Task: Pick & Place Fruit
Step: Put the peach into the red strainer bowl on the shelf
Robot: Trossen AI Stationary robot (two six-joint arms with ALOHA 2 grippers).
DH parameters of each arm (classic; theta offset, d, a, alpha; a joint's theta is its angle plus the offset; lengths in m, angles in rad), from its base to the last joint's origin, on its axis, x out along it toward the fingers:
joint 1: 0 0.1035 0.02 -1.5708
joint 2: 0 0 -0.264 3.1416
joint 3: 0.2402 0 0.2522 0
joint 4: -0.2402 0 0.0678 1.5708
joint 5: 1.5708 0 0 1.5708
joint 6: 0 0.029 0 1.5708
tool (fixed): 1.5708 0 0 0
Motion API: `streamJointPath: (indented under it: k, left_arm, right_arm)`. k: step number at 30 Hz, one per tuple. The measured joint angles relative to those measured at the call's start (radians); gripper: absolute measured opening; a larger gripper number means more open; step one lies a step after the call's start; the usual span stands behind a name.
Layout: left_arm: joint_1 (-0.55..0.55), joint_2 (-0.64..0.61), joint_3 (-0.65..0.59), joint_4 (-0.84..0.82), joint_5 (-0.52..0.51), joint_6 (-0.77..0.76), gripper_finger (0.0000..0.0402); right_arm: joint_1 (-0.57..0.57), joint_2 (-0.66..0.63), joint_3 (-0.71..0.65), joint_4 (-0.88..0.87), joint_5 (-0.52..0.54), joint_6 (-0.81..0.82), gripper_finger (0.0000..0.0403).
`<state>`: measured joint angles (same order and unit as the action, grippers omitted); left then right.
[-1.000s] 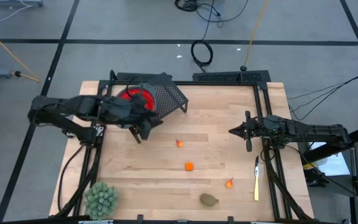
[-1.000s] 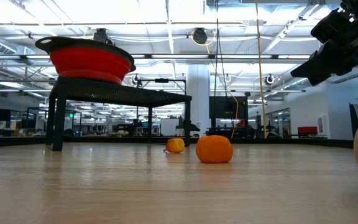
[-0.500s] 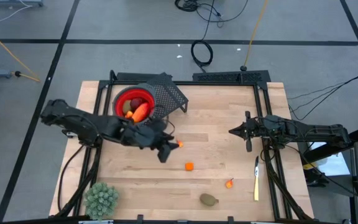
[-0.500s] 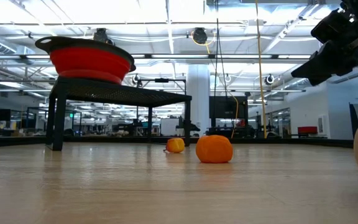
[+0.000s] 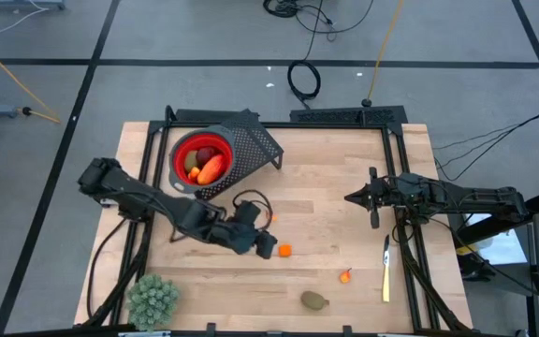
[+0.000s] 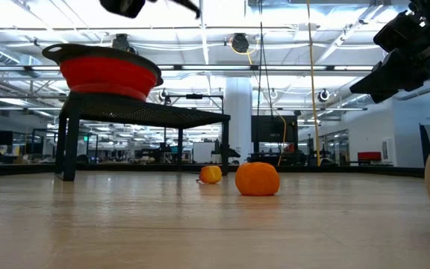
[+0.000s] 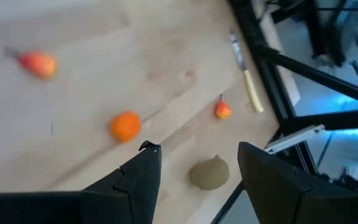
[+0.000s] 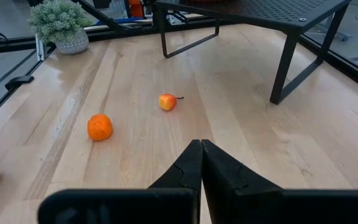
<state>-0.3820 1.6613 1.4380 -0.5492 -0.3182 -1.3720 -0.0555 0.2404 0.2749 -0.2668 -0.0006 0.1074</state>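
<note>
A round orange fruit (image 5: 285, 250) lies mid-table, also seen in the left wrist view (image 7: 125, 126). My left gripper (image 5: 268, 248) hovers open just to its left, slanting down, with nothing between its fingers. A small orange-red piece (image 5: 270, 217) lies just beyond it. Another small piece (image 5: 345, 275) and a brownish-green oval (image 5: 314, 300) lie nearer the front edge. A red bowl (image 5: 201, 157) with several fruits in it stands on a black mesh stand (image 5: 251, 140) at the far left. My right gripper (image 5: 349, 197) waits shut above the table's right side.
A pale green spiky plant (image 5: 152, 298) stands at the front left corner. A yellow-handled knife (image 5: 386, 268) lies along the right edge. Bare wood stretches between the stand and the right arm. Black frame rails run down both sides of the table.
My left gripper has left the red bowl and swung down toward the table's near right, ending beside the round orange fruit. Its wrist has rolled on the way. The fruits in the bowl, covered before, now show. Nothing on the table has moved.
</note>
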Motion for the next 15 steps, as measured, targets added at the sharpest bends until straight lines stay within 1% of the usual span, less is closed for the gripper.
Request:
streamJointPath:
  k: [9, 15]
  left_arm:
    - [-0.006, 0.114, 0.000, -0.003, 0.002, -0.299, 0.0211]
    - [0.005, 0.170, 0.000, -0.005, -0.001, -0.399, 0.0211]
  right_arm:
    - [0.000, 0.000, 0.000, 0.000, 0.000, 0.000, 0.0000]
    - [0.000, 0.000, 0.000, 0.000, -0.001, 0.000, 0.0000]
